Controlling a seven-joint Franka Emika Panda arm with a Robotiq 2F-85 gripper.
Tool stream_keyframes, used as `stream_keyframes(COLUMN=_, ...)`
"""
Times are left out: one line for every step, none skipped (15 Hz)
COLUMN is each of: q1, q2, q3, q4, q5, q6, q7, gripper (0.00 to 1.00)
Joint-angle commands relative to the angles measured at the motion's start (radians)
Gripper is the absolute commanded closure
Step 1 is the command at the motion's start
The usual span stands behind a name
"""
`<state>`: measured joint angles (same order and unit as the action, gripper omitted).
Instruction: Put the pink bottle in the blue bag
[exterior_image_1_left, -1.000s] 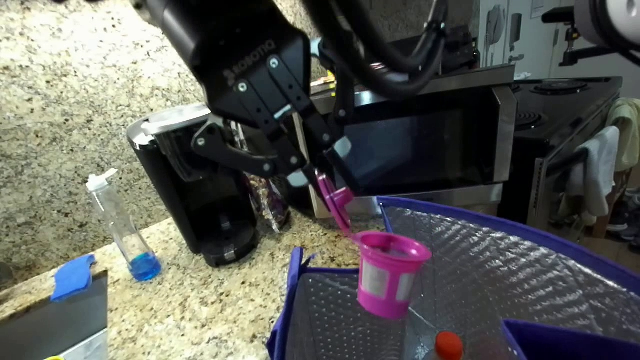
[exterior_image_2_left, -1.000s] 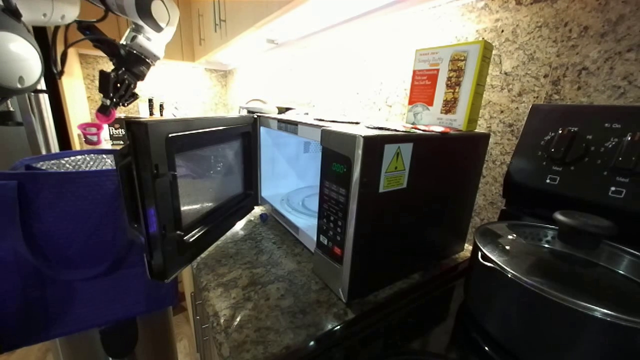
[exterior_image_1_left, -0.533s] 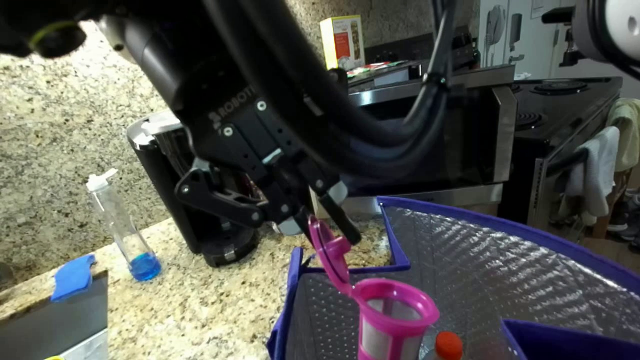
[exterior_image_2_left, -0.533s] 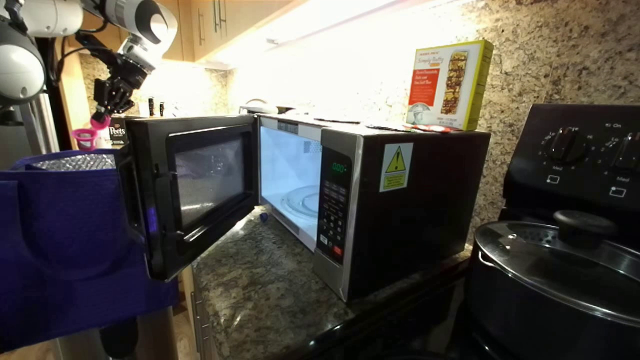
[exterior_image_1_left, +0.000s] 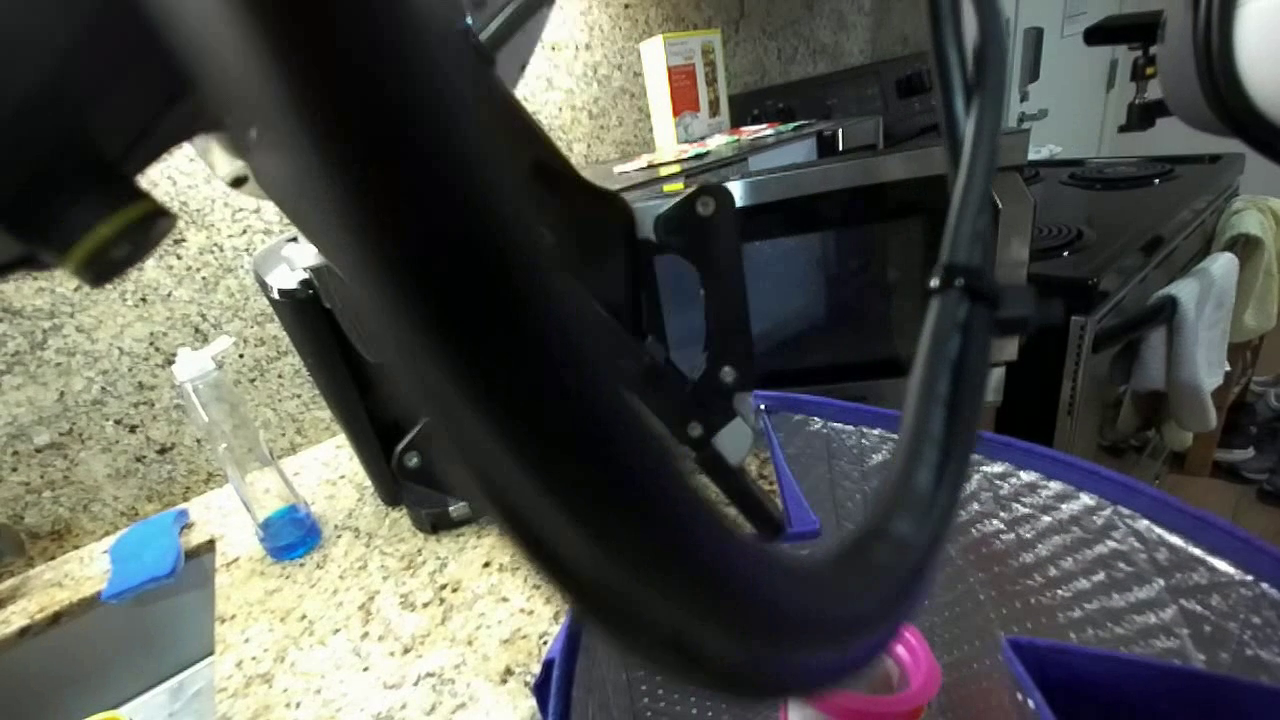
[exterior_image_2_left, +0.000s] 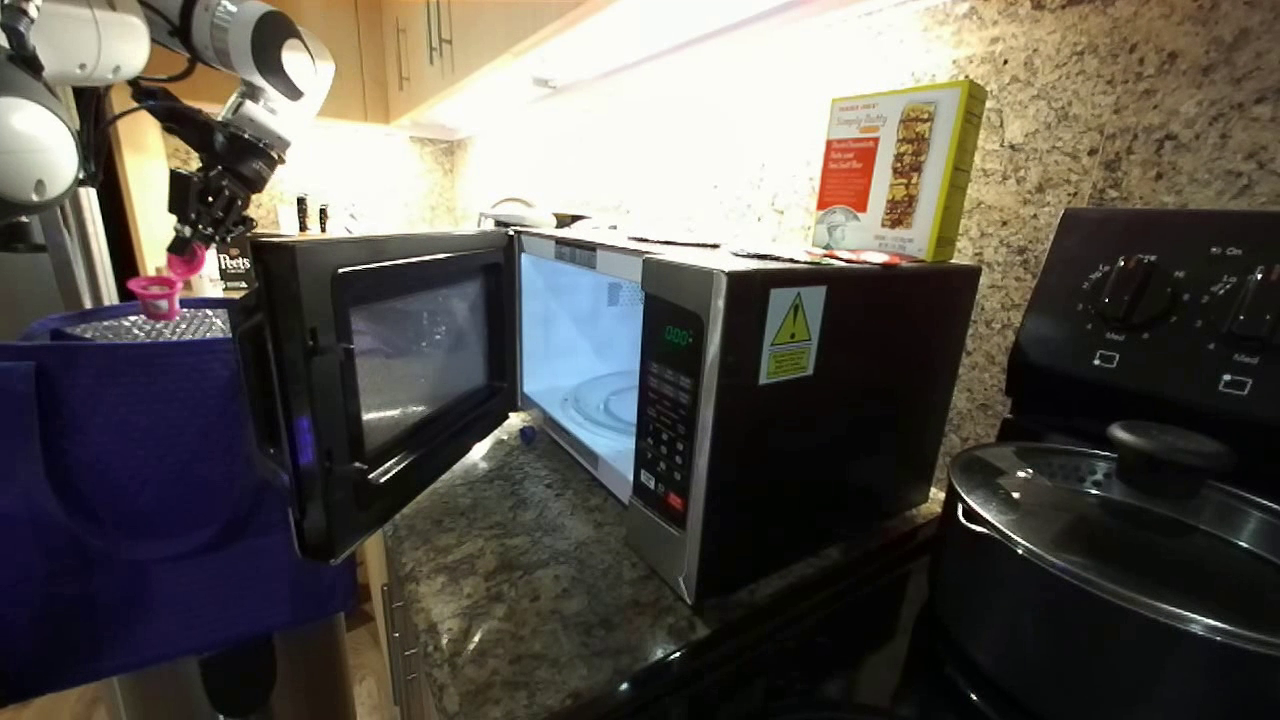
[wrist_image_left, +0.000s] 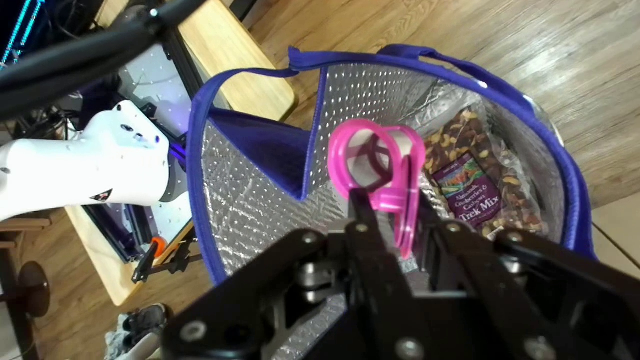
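The pink bottle, a magenta cup with a hinged lid swung open, hangs from my gripper over the open bag. In the wrist view its round rim (wrist_image_left: 338, 160) shows beyond the fingertips. My gripper (wrist_image_left: 392, 202) is starting to open on the lid. In an exterior view the gripper (exterior_image_2_left: 190, 243) holds the pink bottle (exterior_image_2_left: 155, 289) just above the bag's opening. In an exterior view a black cable hides most of the gripper and part of the bottle's rim (exterior_image_1_left: 915, 665). The blue bag (wrist_image_left: 197, 220) stands open with silvery lining; it shows in both exterior views (exterior_image_1_left: 1080, 560) (exterior_image_2_left: 150, 450).
A trail mix packet (wrist_image_left: 480, 185) lies inside the bag. The microwave door (exterior_image_2_left: 420, 350) stands open beside the bag. A coffee maker (exterior_image_1_left: 330, 370) and a clear bottle with blue liquid (exterior_image_1_left: 250, 450) stand on the counter.
My gripper has moved with the pink bottle, lowering it toward the bag's opening and shifting it left in an exterior view. The cable has swung across the gripper. The lid is being released.
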<state>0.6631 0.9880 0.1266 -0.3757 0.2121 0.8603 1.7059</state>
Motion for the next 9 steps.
stream_keyframes(q1=0.01, q2=-0.01, q3=-0.017, q4=0.011, q5=-0.037, q6=-0.035, q7=0.065, gripper=0.47)
stream_keyframes(q1=0.009, q2=-0.02, q3=-0.021, q4=0.0, q5=-0.04, q6=-0.032, q7=0.078, gripper=0.4)
stream_keyframes(q1=0.008, q2=-0.031, q3=-0.023, q4=-0.012, q5=-0.045, q6=-0.021, q7=0.088, gripper=0.34)
stream_keyframes(q1=0.007, q2=-0.035, q3=-0.023, q4=-0.011, q5=-0.045, q6=-0.015, q7=0.093, gripper=0.27)
stream_keyframes(q1=0.007, q2=-0.044, q3=-0.021, q4=-0.004, q5=-0.042, q6=-0.005, q7=0.098, gripper=0.21)
stream_keyframes(q1=0.007, q2=-0.059, q3=-0.019, q4=-0.005, q5=-0.04, q6=0.019, q7=0.1, gripper=0.14)
stream_keyframes(q1=0.01, q2=-0.08, q3=-0.017, q4=0.004, q5=-0.039, q6=0.046, q7=0.105, gripper=0.08)
stream_keyframes(q1=0.017, q2=-0.104, q3=-0.027, q4=0.009, q5=-0.053, q6=0.068, q7=0.112, gripper=0.01)
stream_keyframes(q1=0.02, q2=-0.127, q3=-0.032, q4=0.012, q5=-0.061, q6=0.091, q7=0.129, gripper=0.01)
